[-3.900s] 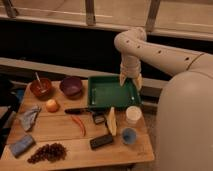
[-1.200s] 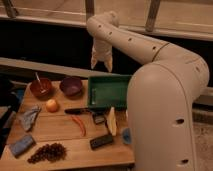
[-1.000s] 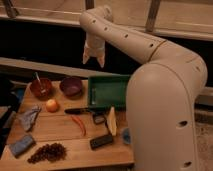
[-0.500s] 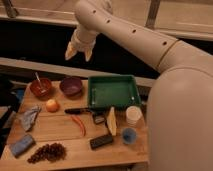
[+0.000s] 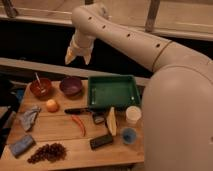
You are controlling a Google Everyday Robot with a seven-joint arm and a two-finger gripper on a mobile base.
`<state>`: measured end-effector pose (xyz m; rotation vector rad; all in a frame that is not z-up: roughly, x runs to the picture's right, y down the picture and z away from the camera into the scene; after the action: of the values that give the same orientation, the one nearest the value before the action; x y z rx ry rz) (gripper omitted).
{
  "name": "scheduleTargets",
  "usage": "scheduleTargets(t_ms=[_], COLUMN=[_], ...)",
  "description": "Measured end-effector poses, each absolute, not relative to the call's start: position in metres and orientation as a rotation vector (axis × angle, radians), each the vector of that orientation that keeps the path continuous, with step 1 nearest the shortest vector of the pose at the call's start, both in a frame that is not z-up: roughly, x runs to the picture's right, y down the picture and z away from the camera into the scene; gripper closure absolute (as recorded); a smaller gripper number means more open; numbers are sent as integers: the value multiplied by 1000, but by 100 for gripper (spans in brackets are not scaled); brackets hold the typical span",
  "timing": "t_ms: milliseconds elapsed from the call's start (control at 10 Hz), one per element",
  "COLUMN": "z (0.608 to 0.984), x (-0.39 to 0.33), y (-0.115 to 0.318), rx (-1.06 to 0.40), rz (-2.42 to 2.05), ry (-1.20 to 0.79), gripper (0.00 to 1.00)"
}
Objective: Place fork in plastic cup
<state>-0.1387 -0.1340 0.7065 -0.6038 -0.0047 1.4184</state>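
Observation:
The fork (image 5: 36,79) is a thin pale utensil leaning in the reddish-brown bowl (image 5: 41,88) at the table's back left. The plastic cup (image 5: 133,115), cream-white and upright, stands at the right of the table, just in front of the green tray. My gripper (image 5: 77,58) hangs high above the table's back edge, over the purple bowl. It points down and is open, with nothing between its fingers. It is well up and to the right of the fork and far left of the cup.
A purple bowl (image 5: 71,86) and a green tray (image 5: 113,91) sit at the back. An orange (image 5: 51,105), a black-handled knife (image 5: 80,110), a red chili (image 5: 79,124), a yellow wedge (image 5: 111,121), a small blue cup (image 5: 129,135), a black block (image 5: 101,141), grapes (image 5: 47,152), a blue sponge (image 5: 21,145) and a cloth (image 5: 29,116) cover the wooden table.
The arm has swung left from above the green tray to above the bowls, and the gripper has risen. The gripper stays open. Nothing on the table has moved.

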Motion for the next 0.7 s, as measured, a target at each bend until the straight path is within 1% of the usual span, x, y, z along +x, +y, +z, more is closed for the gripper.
scheduleTargets(t_ms=[300,500,700], z=[733,751,770], x=[-189,-209,-244], y=[-121,-120,-124], rx=[-616,-608,-602], rz=[1365,1348,1339], ry=[0,-13,-108], gripper=[37,37,37])
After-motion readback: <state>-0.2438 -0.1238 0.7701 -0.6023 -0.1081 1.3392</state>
